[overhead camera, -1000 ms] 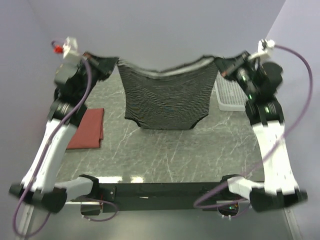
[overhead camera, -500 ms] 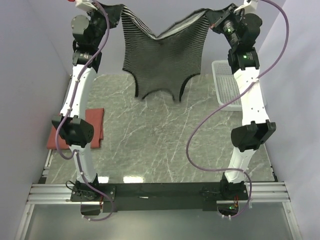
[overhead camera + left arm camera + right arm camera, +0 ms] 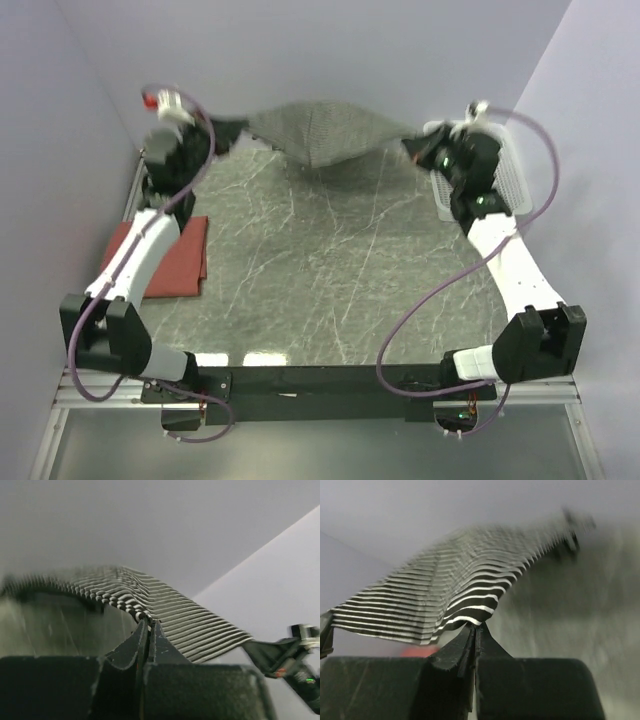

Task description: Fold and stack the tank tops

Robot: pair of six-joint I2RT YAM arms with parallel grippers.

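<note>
The black-and-white striped tank top (image 3: 325, 133) hangs stretched in the air over the far end of the table, sagging in the middle. My left gripper (image 3: 238, 130) is shut on its left edge and my right gripper (image 3: 408, 147) is shut on its right edge. The left wrist view has the striped cloth (image 3: 165, 607) pinched at the left gripper's (image 3: 148, 622) tips. In the right wrist view the same cloth (image 3: 455, 587) is blurred above the right gripper's (image 3: 475, 626) tips. A folded brick-red tank top (image 3: 180, 255) lies flat at the table's left side, partly under the left arm.
A white mesh basket (image 3: 505, 180) sits at the far right of the table, partly behind the right arm. The grey marble tabletop (image 3: 330, 270) runs from the arm bases to the back wall. Walls close in on the left, right and rear.
Both arms have come down from high up and now hold the striped top well up in the air over the table's far end. The cloth has gone from hanging long to a shallow, sagging span.
</note>
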